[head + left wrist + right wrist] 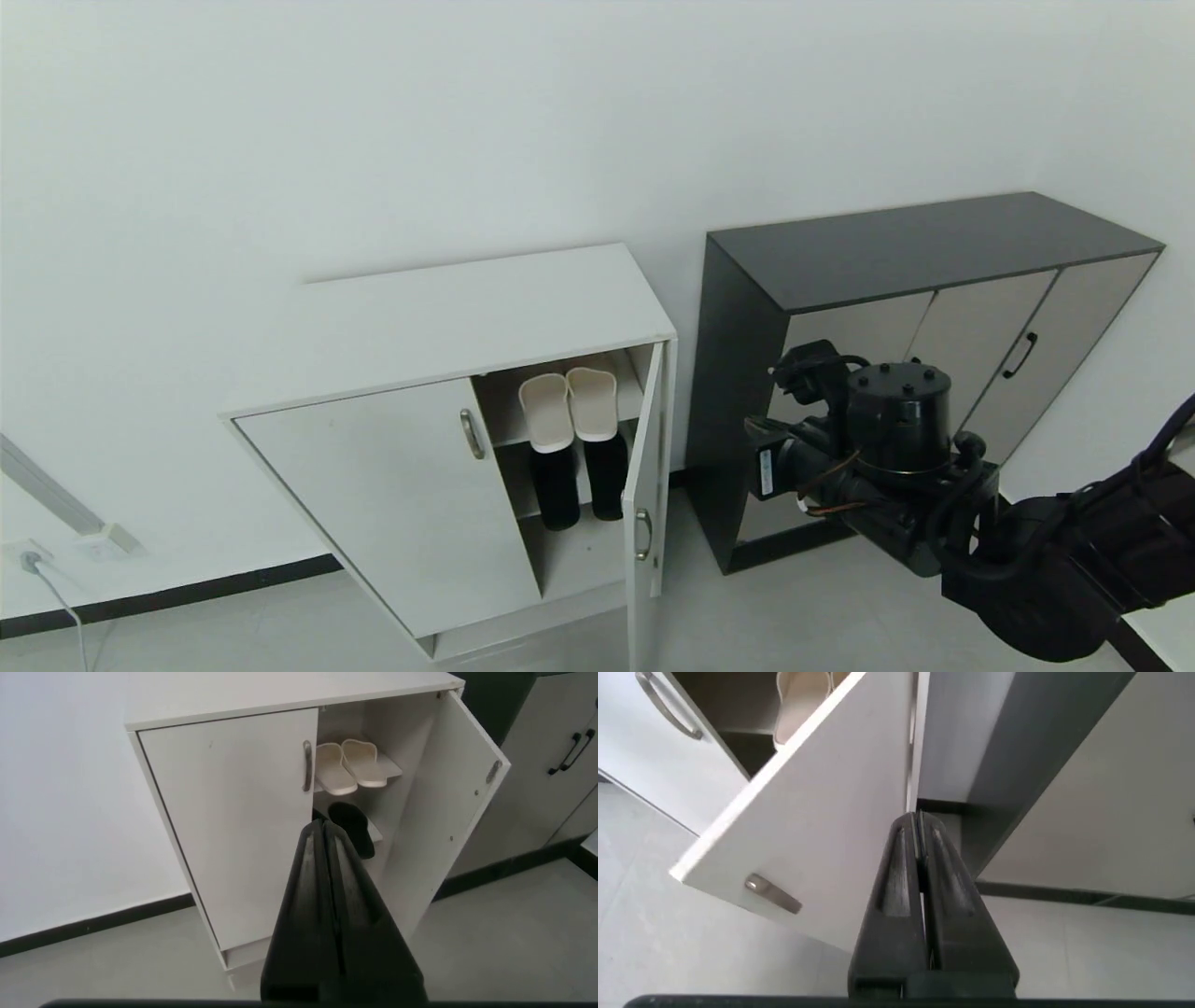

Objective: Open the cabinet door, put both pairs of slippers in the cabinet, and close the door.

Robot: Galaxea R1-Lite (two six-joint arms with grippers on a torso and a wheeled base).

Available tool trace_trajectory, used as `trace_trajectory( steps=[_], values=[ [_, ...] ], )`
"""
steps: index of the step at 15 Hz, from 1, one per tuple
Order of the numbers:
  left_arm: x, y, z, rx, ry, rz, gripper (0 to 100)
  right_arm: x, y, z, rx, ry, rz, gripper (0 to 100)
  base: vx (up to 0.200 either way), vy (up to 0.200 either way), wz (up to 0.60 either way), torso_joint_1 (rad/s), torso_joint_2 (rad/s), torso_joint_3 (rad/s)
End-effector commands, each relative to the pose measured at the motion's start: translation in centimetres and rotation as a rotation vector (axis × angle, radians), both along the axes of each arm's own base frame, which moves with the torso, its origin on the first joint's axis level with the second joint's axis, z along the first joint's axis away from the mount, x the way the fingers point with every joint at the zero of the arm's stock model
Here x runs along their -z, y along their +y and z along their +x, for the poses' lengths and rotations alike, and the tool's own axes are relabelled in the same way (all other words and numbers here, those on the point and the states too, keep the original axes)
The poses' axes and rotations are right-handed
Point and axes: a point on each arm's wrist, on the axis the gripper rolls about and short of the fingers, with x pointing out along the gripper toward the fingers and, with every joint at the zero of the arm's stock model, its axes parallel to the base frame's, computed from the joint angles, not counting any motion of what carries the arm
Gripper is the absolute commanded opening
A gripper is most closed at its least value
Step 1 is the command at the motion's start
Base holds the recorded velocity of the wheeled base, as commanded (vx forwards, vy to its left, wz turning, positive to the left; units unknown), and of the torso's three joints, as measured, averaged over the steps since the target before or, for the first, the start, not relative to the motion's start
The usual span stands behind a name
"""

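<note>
1. Pointing at the white cabinet (448, 308) from the front, the left gripper (322, 826) has its fingers pressed together with nothing between them. It hangs apart from the left door (392, 504), which is closed. If this arm drifted forward, it could knock that door's handle (472, 434).
2. Both pairs are inside the right-hand compartment: the white slippers (569, 406) on the upper shelf, the black slippers (579, 481) on the shelf below. The white pair appears to jut a little past the shelf's front edge, so a closing door might catch it and stop short, or tip a slipper off.
3. The right door (646, 467) stands swung out, with its door handle (642, 534) near the free edge. Closing it is, I judge, the one step left.
4. The right gripper (920, 821) is on the outer side of that door, apparently toward the hinge end and away from the handle, with its fingers flat against each other and empty. I cannot tell whether they touch the panel. A narrow tip pushing a smooth panel could slide off it. A push close to the hinges would need more force and might shove the whole cabinet.
5. The dark cabinet (915, 247) sits just beside the white one and close to the right arm, so a wide sweep could strike it.
</note>
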Motion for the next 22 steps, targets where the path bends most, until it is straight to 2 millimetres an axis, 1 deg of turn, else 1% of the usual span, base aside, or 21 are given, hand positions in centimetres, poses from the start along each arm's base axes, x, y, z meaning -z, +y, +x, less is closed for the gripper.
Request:
trace_trajectory(
  steps=[1,6,9,10,13,17,19,22],
  values=[
    [0.0,0.0,0.0,-0.001,0.000,0.001,0,0.4,0.2,0.1,-0.002,0.008,-0.007,0,0.000,0.000,0.60,0.007,0.00,0.002],
    [0.0,0.0,0.0,0.001,0.000,0.001,0,0.3,0.2,0.0,-0.005,-0.004,0.006,0,0.000,0.000,0.60,0.000,0.00,0.002],
    [0.0,0.0,0.0,0.001,0.000,-0.001,0,0.3,0.1,0.0,-0.003,-0.023,0.012,0,0.000,0.000,0.00,0.000,0.00,0.000],
    [0.0,0.0,0.0,0.001,0.000,-0.001,0,0.3,-0.2,-0.1,0.001,-0.029,-0.021,0,0.000,0.000,0.00,0.000,0.00,0.000],
    [0.0,0.0,0.0,0.001,0.000,-0.001,0,-0.6,-2.2,-0.1,0.041,-0.055,-0.079,0,0.000,0.000,0.00,0.000,0.00,0.000],
    [0.0,0.0,0.0,0.001,0.000,-0.001,0,-0.6,-4.2,-0.1,0.091,-0.001,-0.140,0,0.000,0.000,0.00,0.000,0.00,0.000],
    [0.0,0.0,0.0,0.001,0.000,-0.001,0,0.3,-4.7,-0.6,0.087,0.073,-0.190,0,0.000,0.000,0.00,0.000,0.00,0.000],
    [0.0,0.0,0.0,0.001,0.000,-0.001,0,1.5,-4.7,-0.6,0.078,0.132,-0.230,0,0.000,0.000,0.00,0.000,0.00,0.000]
  ],
)
